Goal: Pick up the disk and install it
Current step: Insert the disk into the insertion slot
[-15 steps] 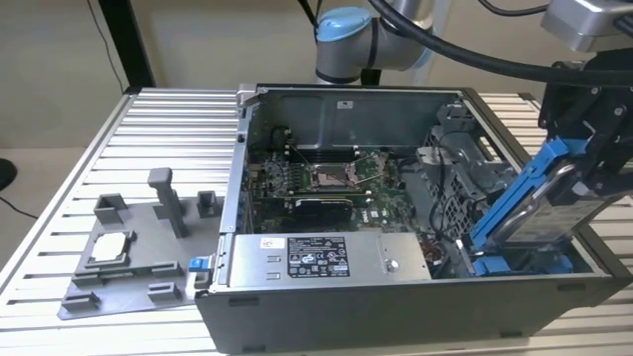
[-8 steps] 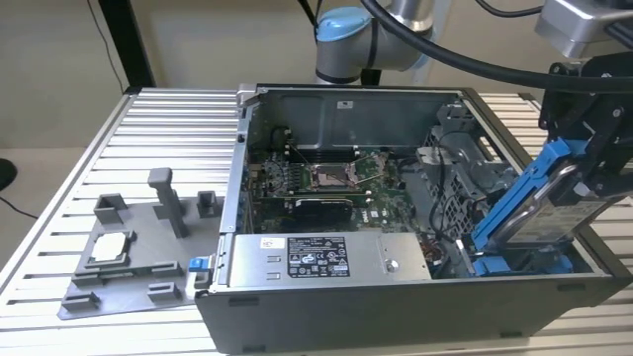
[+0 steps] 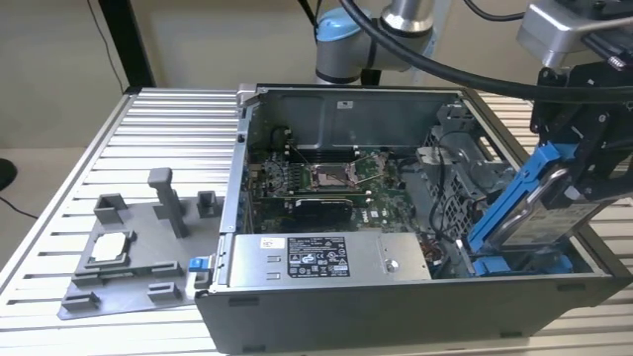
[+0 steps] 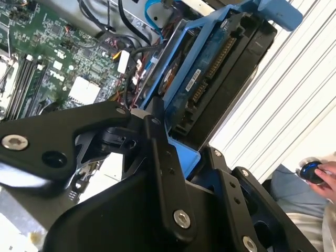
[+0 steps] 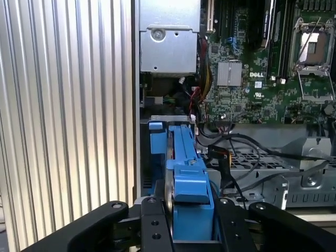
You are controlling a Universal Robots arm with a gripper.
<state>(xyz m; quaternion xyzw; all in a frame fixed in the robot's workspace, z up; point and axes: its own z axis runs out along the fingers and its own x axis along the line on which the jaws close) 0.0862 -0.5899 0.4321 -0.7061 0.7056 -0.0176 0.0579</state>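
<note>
jaws: clamping shut on the disk [image 3: 534,219] by its blue carrier; black fingers [image 5: 152,231] pressing on both sides in the first wrist view
disk: hanging tilted on edge over the open computer case [image 3: 396,304], on the exterior view's right
disk ends: lower end dipping inside the case, upper end sticking up above the rim
contact: cannot tell whether the lower end is touching the blue bay rails [image 3: 524,265] below it
case: lying open side up on the bench [image 3: 168,119]
inside: motherboard [image 3: 327,196] lying flat, power supply [image 3: 327,256] running along the near wall
fixture: grey fixture [image 3: 158,285] sitting on the bench just beside the case, toward the near corner on the exterior view's left, carrying a small square chip [image 3: 109,247]
person: hand [image 4: 326,177] holding a small blue object, showing past the bench in the second wrist view
</note>
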